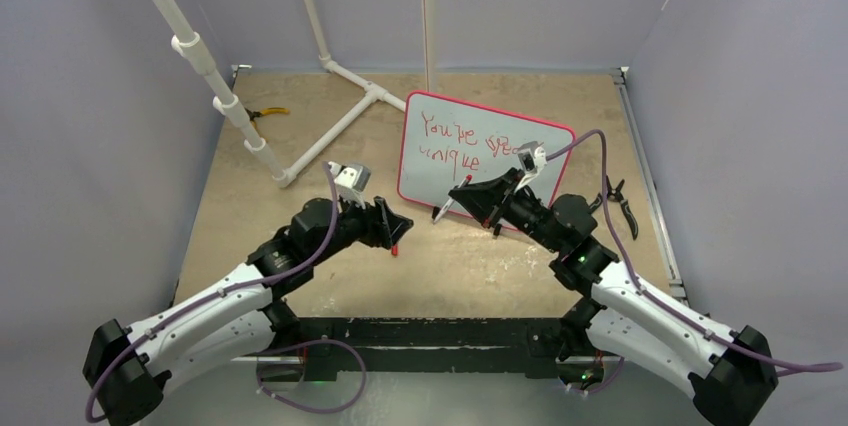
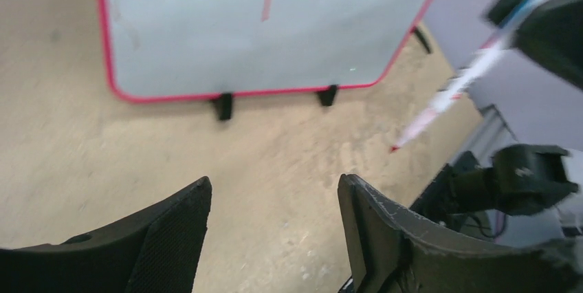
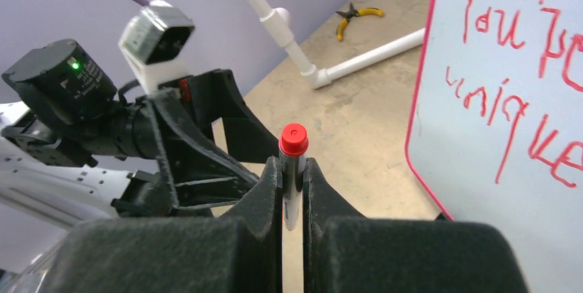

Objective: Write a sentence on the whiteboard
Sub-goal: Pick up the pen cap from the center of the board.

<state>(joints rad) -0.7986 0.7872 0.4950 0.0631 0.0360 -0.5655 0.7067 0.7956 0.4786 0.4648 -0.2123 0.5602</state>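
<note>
right wrist view shows the right claw (image 3: 292, 169) clamped on the marker (image 3: 293, 143), the left claw (image 2: 275, 231) apart, and the board (image 3: 454, 159) with its sentence (image 3: 509, 87) just right of the right claw, likely light, stiff, apt to slide on its feet (image 2: 222, 106), best steadied by its frame (image 3: 419, 100).

You work in a robot lab cell: plain walls (image 1: 70, 146) close in a worn table (image 1: 480, 266) that carries a white pipe frame (image 1: 330, 136) and pliers (image 1: 268, 112).
</note>
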